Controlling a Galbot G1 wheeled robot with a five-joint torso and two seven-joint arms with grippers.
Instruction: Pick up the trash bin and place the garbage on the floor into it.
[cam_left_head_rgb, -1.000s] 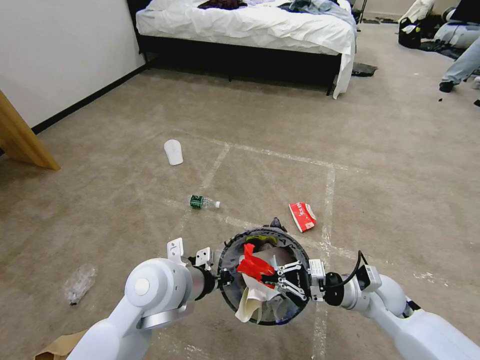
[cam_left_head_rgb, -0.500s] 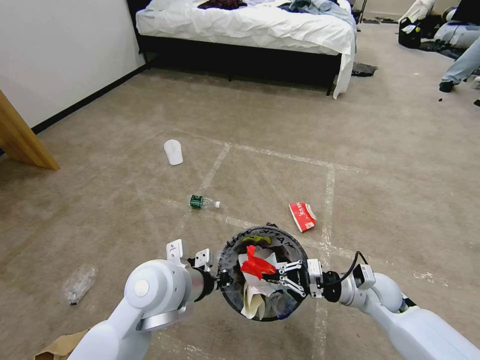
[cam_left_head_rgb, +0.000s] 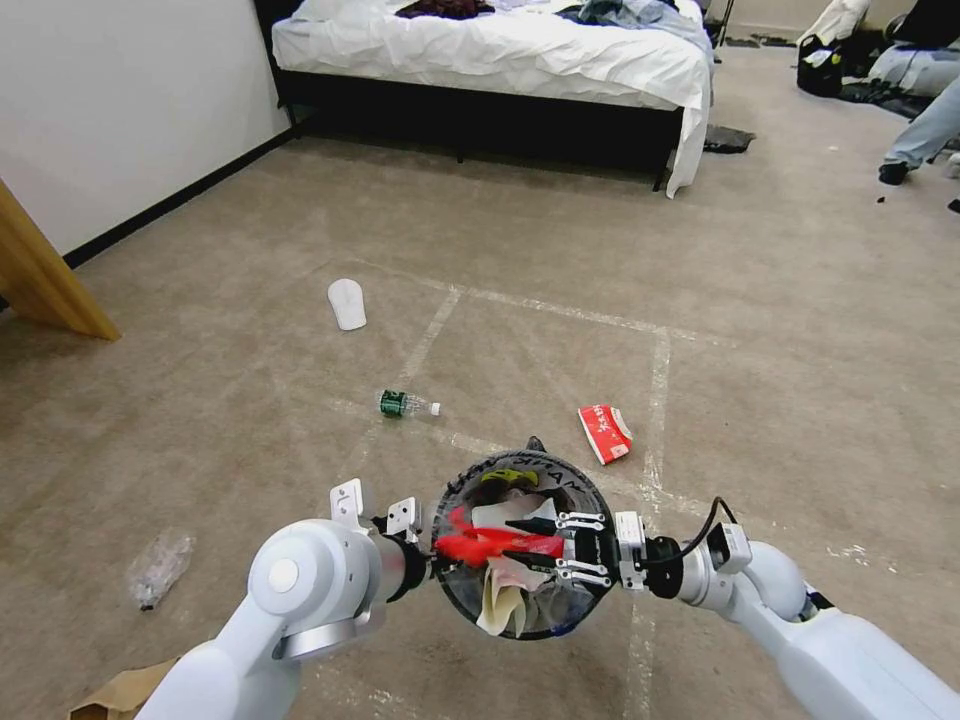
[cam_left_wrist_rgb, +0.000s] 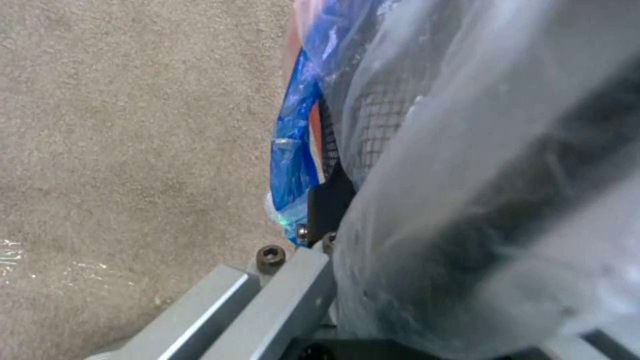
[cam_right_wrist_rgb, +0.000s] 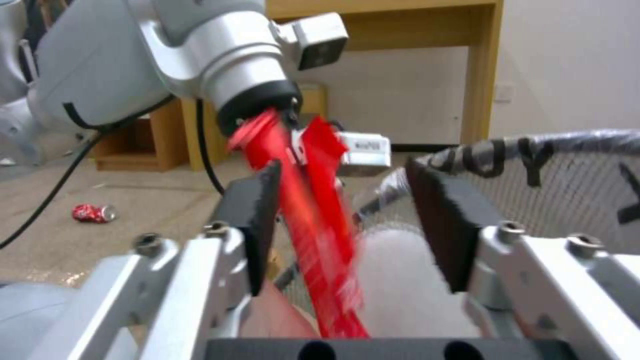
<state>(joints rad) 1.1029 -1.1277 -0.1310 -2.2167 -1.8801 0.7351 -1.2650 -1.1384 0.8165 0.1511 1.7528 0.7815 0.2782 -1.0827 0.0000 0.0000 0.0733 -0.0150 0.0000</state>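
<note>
Right gripper (cam_left_head_rgb: 530, 546) hangs over the mouth of the trash bin (cam_left_head_rgb: 462, 482), fingers spread apart, with a red wrapper (cam_left_head_rgb: 492, 545) lying loose between them. From the right wrist view that wrapper (cam_right_wrist_rgb: 313, 215) is a blurry red strip touching the one dark pad (cam_right_wrist_rgb: 259, 220) and well clear of the other, and there's a crushed red can (cam_right_wrist_rgb: 93, 212) on the carpet way behind. Left gripper (cam_left_wrist_rgb: 320, 210) is clamped on the bin's rim; its wrist view gets you the crinkly clear bag, the blue edge (cam_left_wrist_rgb: 293, 160) and the mesh wall up close. Both arms reach inward from either side, only the left holding the bin above the floor (cam_left_head_rgb: 800, 330). Head view also has a white slipper (cam_left_head_rgb: 347, 303), a small clear bottle (cam_left_head_rgb: 405, 404), a red packet (cam_left_head_rgb: 605, 432), a crushed clear bottle (cam_left_head_rgb: 158, 568) and a cardboard piece (cam_left_head_rgb: 118, 694) scattered around.
</note>
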